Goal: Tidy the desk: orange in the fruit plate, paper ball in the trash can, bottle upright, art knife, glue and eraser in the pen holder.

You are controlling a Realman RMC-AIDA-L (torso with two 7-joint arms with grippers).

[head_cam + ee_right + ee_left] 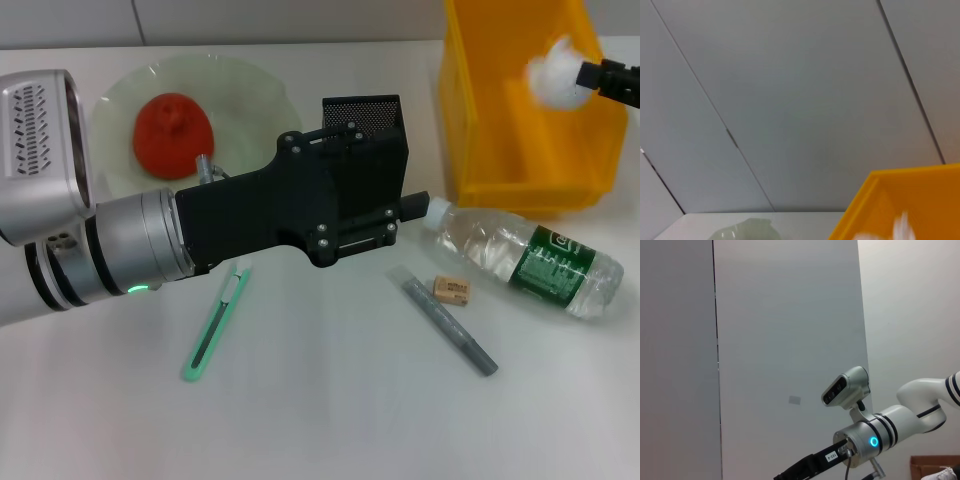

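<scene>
The orange [172, 122] lies in the pale green fruit plate [250, 85] at the back left. A white paper ball [555, 75] hangs over the yellow trash can [520, 150], with my right gripper [588, 75] opening beside it. The clear bottle [530, 260] with a green label lies on its side at the right. Near it are the tan eraser [451, 290] and the grey glue stick [448, 325]. The green art knife [215, 325] lies at the front left. My left gripper [415, 207] reaches across in front of the black mesh pen holder [365, 118], high above the bottle's cap.
The left arm [120, 250] covers much of the table's left middle. The trash can's yellow wall [890, 205] fills a corner of the right wrist view, with the paper ball [902, 230] as a white blur.
</scene>
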